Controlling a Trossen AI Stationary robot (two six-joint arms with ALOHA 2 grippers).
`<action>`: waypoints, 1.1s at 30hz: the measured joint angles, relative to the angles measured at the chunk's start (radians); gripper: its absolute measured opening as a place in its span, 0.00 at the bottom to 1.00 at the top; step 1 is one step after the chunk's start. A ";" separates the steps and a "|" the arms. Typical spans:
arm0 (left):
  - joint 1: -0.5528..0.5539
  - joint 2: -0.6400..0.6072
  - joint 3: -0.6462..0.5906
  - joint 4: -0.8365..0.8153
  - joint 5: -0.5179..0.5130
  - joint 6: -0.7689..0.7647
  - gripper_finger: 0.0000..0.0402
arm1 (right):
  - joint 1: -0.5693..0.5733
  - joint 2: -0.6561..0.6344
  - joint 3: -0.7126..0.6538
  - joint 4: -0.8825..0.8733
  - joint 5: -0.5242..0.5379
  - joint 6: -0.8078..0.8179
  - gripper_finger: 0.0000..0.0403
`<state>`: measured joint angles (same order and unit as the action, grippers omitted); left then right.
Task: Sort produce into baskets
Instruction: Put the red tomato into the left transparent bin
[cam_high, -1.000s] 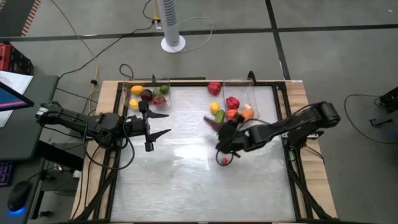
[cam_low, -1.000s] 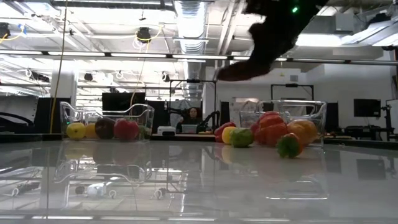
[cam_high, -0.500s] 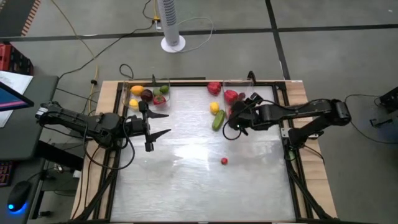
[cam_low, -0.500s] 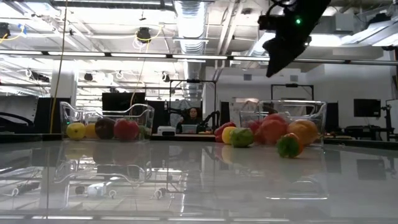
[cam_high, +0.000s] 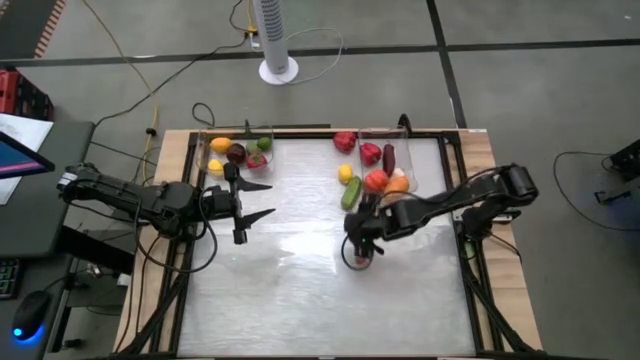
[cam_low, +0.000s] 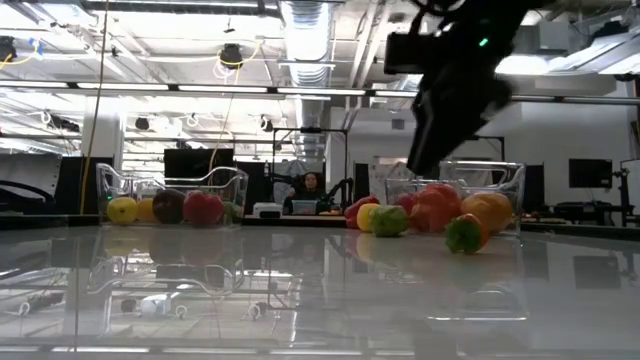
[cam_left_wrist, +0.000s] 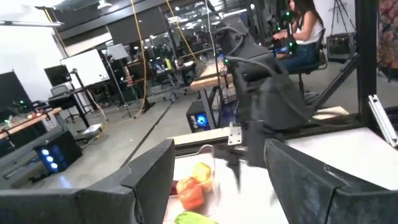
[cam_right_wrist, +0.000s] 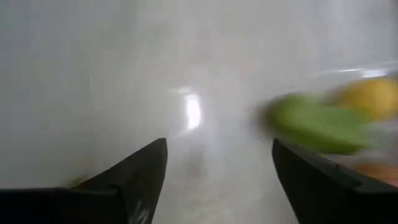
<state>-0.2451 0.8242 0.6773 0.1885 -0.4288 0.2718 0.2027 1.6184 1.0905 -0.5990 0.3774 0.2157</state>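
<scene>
My right gripper (cam_high: 359, 249) is open and empty. It hovers over a small red piece of produce (cam_high: 362, 262) on the table, which also shows in the low view (cam_low: 463, 234). Its fingers frame bare table in the right wrist view (cam_right_wrist: 217, 163). A green cucumber (cam_high: 351, 192), a yellow lemon (cam_high: 345, 172) and a red pepper (cam_high: 344, 141) lie on the table beside the right clear basket (cam_high: 405, 150). That basket holds a dark eggplant (cam_high: 389, 158), a red pepper and an orange. The left basket (cam_high: 236, 150) holds several pieces. My left gripper (cam_high: 262, 200) waits open near the left basket.
The table's black frame rails run along its left and right edges. A white fan stand (cam_high: 278, 68) is on the floor beyond the far edge. There is free table surface toward the near edge. A person sits in the room behind (cam_low: 311, 186).
My right gripper has carried the dark eggplant toward the far right, over the right basket, and let it go there. It has then come back toward the near edge and down over the small red piece. The eggplant now lies in the right basket.
</scene>
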 joint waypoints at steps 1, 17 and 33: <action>0.000 0.001 0.000 -0.001 -0.001 0.005 0.59 | 0.016 0.011 0.009 -0.008 -0.057 0.008 0.81; 0.014 0.000 0.000 -0.013 -0.004 -0.011 0.59 | 0.238 0.019 -0.240 0.393 -0.004 0.204 0.80; 0.014 0.000 0.000 -0.015 -0.013 0.003 0.59 | 0.242 0.019 -0.400 0.562 0.067 0.256 0.68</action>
<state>-0.2310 0.8246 0.6773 0.1738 -0.4423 0.2749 0.4450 1.6371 0.6909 -0.0373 0.4442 0.4713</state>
